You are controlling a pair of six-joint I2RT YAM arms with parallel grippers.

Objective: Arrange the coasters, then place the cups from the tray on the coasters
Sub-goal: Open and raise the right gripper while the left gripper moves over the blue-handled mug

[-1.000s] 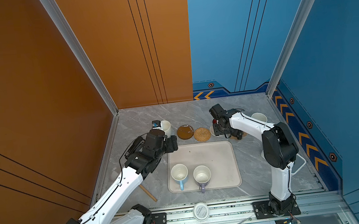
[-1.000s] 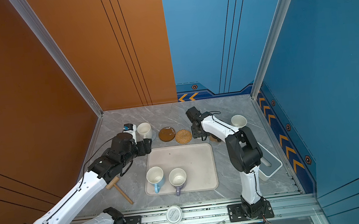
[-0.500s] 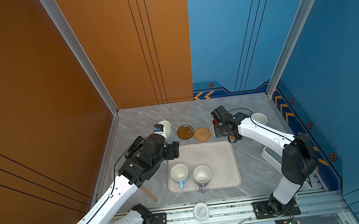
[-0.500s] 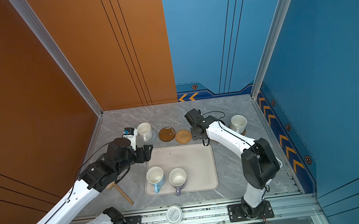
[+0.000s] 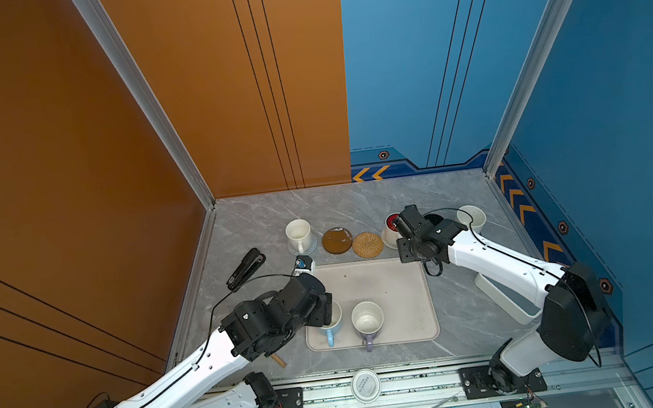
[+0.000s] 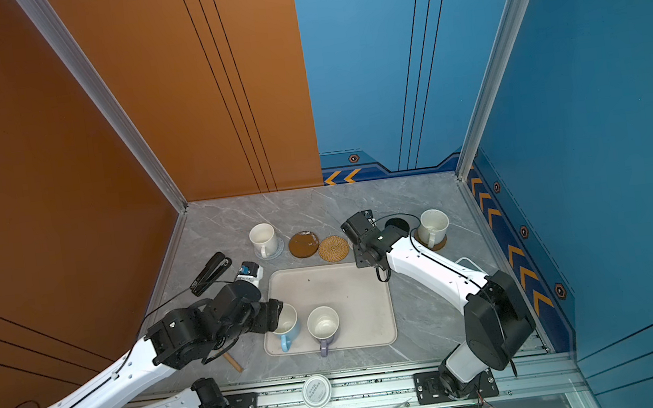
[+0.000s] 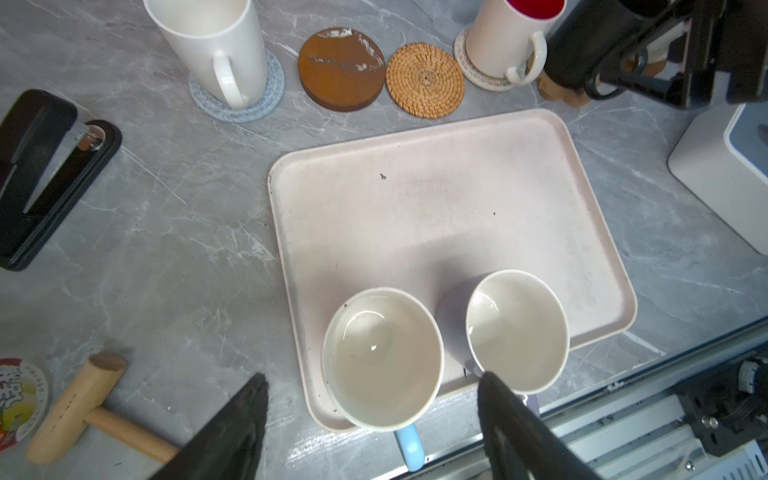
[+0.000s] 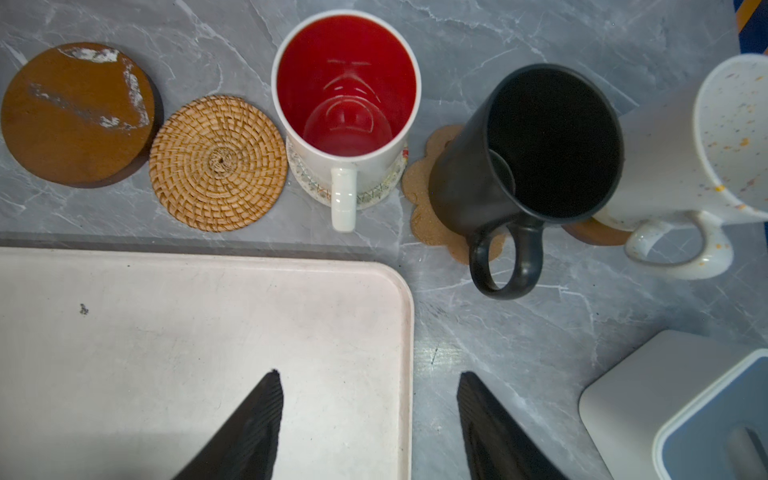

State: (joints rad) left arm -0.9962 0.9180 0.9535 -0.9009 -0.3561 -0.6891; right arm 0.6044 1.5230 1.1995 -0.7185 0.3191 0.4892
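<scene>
Top views: in both, the tray point(image 5: 384, 282) lies lower centre on the bench point(image 5: 260, 221). The blue mug point(image 6: 290, 324) and lavender mug point(image 5: 367, 317) stand along its lower edge. Above it is a row: white mug point(image 5: 299, 232) on grey-blue coaster point(image 5: 310, 249), bare brown disc point(image 5: 337, 240), bare rattan coaster point(image 5: 368, 244).

Left wrist view: left fingers point(image 7: 232, 428) spread wide, flanking the blue mug, gripping nothing. Contact cannot be confirmed.

Right wrist view: right fingers point(image 8: 249, 424) spread, empty, straddling the tray's corner. Red-inside mug point(image 8: 345, 95) sits on whitish coaster point(image 8: 374, 195), black mug point(image 8: 528, 166) on paw coaster point(image 8: 428, 199), speckled mug point(image 8: 706, 137) on second brown disc point(image 8: 598, 235).
</scene>
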